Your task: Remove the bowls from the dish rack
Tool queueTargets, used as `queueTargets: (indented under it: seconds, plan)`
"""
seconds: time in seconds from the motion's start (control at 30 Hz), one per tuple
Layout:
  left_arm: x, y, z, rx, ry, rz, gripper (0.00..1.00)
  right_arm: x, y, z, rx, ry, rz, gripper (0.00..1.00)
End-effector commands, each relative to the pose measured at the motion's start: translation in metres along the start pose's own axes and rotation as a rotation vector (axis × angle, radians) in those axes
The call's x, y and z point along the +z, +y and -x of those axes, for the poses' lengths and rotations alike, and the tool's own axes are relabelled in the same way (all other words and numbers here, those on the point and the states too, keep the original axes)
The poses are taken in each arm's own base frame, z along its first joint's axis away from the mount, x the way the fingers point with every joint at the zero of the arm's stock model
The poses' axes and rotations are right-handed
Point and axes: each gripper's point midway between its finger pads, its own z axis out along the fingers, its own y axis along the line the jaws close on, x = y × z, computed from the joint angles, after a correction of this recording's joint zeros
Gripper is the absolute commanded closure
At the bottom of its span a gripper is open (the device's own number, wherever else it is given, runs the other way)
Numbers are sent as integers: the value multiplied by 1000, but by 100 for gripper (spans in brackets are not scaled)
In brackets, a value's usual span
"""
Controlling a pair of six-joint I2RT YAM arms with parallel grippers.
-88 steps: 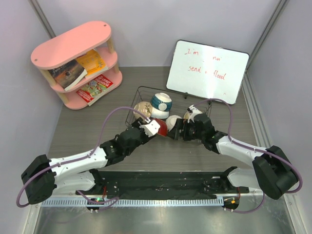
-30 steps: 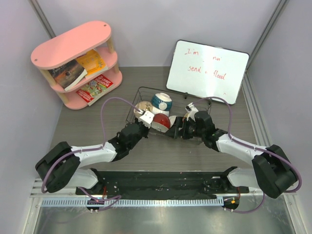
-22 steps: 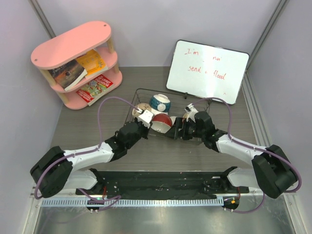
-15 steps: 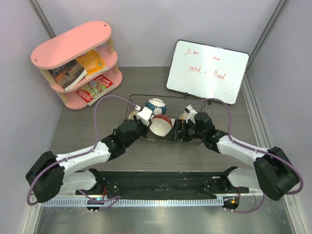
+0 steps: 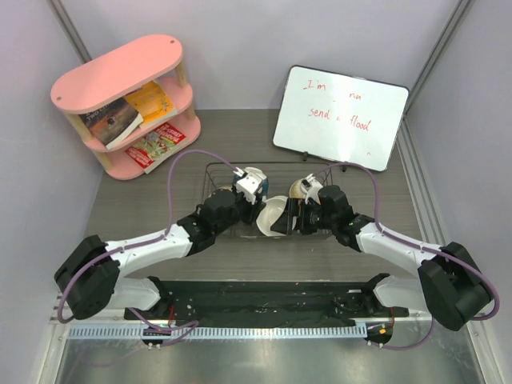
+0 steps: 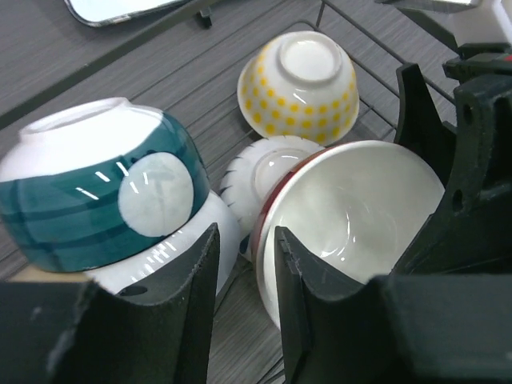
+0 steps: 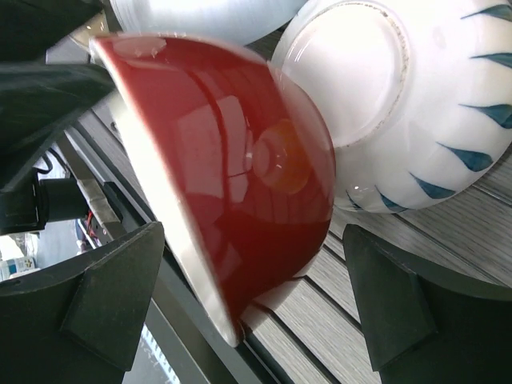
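Reaching in from the near corners in the top view, L arm [image 5: 152, 246] and R arm [image 5: 384, 240] both stretch low across the table [image 5: 136, 200], wrists meeting over the dish rack [image 5: 210, 180]. Btwn them the red bowl [image 5: 270, 213] stands tipped on edge inside the rack, white inside facing the camera. The other bowls are mostly hidden under the wrists. Whiteboard [image 5: 340, 116] stands behind the rack, pink shelf [image 5: 120, 88] at far L.

L wrist view: L claw [image 6: 245, 234] is a little way open. The red bowl's rim stands in the gap, close to one finger w/ space on the other side; no squeeze seen. Banded bowl [image 6: 96, 192] sits upside down at L. White ribbed bowl [image 6: 252, 168] is half hidden behind the red one. Yellow dotted bowl [image 6: 300, 80] lies upside down beyond it. All are in the rack.

R wrist view: R claw [image 7: 254, 230] is spread wide, straddling the red bowl's glossy outside; can't tell if either finger touches it. The white ribbed bowl's base fills the upper R, cut off by the frame edge.
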Motion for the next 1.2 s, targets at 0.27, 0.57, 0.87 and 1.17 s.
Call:
queueTargets:
  seconds: [0.27, 0.57, 0.87, 1.17]
  plan:
    - [13, -1, -15, 25, 104, 9, 64, -8, -10, -54, 64, 199, -34, 1]
    - [20, -18, -28, -5, 129, -78, 82, -6, -5, -50, 66, 199, -17, 1]
    - [22, -26, -17, -32, 99, -84, 100, -9, 1, -46, 70, 195, -6, 1]
    - [-4, -16, 22, -30, 36, -38, 100, -36, 38, -4, 32, 79, 28, 0]
